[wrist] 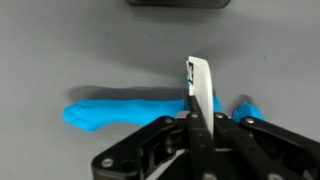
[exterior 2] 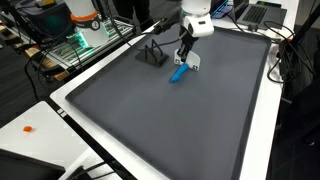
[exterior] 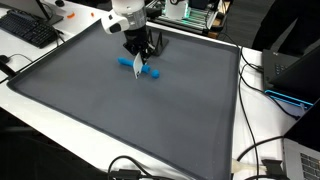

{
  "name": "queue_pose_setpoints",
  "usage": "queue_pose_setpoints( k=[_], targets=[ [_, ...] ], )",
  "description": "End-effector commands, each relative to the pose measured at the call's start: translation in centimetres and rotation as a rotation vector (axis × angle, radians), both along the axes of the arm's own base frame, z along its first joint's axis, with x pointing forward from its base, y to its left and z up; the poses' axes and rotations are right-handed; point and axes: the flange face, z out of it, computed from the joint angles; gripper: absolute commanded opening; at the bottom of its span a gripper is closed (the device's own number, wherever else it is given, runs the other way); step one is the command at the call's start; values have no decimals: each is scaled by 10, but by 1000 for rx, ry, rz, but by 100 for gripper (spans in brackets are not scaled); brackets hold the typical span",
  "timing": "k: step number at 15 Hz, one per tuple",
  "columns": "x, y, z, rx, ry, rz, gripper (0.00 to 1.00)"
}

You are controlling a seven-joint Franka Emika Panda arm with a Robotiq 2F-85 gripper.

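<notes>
Black gripper (wrist: 203, 120): jaws narrow, clamped on a slim white flat plastic piece (wrist: 201, 85) whose free end pokes past the fingertips. Under it a bright blue elongated bar (wrist: 120, 108) lies flat on the far half of the dark grey mat (exterior: 120, 120), near a small black stand (exterior 2: 152, 55). Grasp made, white piece not set down. Whether it touches the bar, cannot tell. Dark marks on its tip are unreadable.

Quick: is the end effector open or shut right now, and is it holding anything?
End effector: shut, pinching a thin white piece over the blue object.
</notes>
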Motion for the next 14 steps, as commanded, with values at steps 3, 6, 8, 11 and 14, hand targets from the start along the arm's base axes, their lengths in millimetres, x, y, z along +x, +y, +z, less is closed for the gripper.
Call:
queue_pose_setpoints(
  k=[3,6,8,11,14],
  targets=[
    [-3,7,3,3,25,-20,1],
    [-1,7,7,-7,24,-25,1],
    [1,5,12,-12,16,-28,1],
    [5,3,23,-10,-3,-33,1],
    [9,0,35,-12,-25,-36,1]
  ],
)
